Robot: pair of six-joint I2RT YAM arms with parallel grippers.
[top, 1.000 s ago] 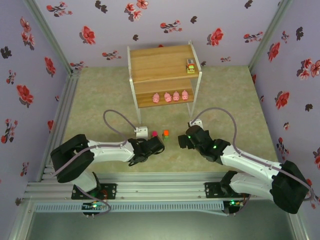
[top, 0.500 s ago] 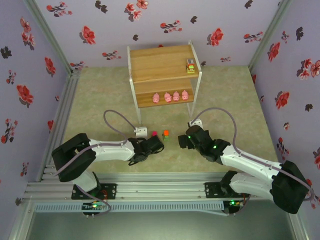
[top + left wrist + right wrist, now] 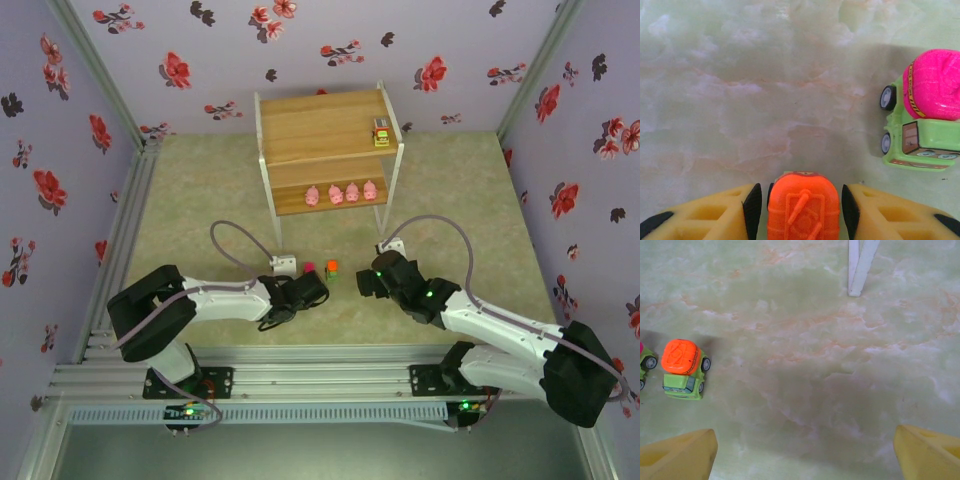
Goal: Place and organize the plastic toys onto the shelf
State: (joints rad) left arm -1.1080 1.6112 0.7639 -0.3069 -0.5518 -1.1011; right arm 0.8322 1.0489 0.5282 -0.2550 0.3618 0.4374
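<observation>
Nearest the bases, the left hand (image 3: 800, 200) is closing around a tiny orange-drum mixer truck (image 3: 802, 217). Its black-padded fingers (image 3: 752, 205) are closing toward the toy's sides while it sits on the marbled green surface (image 3: 740, 75). The right hand (image 3: 802, 445) hangs released and empty, its yellow fingers spread wide over bare surface. Just ahead of the left hand stands a magenta-drum mixer truck (image 3: 920, 115), and near it a second orange-drum truck (image 3: 684, 369), both upright on their wheels and not touching each other. These toys look like hard, glossy moulded plastic: very light, stiff and not fragile. The rounded drum is likely slippery and the wheels roll freely, so a nudge from one finger would probably scoot a truck away. The safer hold seems to be low across the flat green body sides, squeezed gently and squarely. Farther off stands the two-tier shelf (image 3: 320, 125). Four pink pigs (image 3: 340, 193) line the front of its lower board. A grey-topped truck (image 3: 381, 133) sits at the right edge of the top board, where the three trucks on the surface would probably join it.
</observation>
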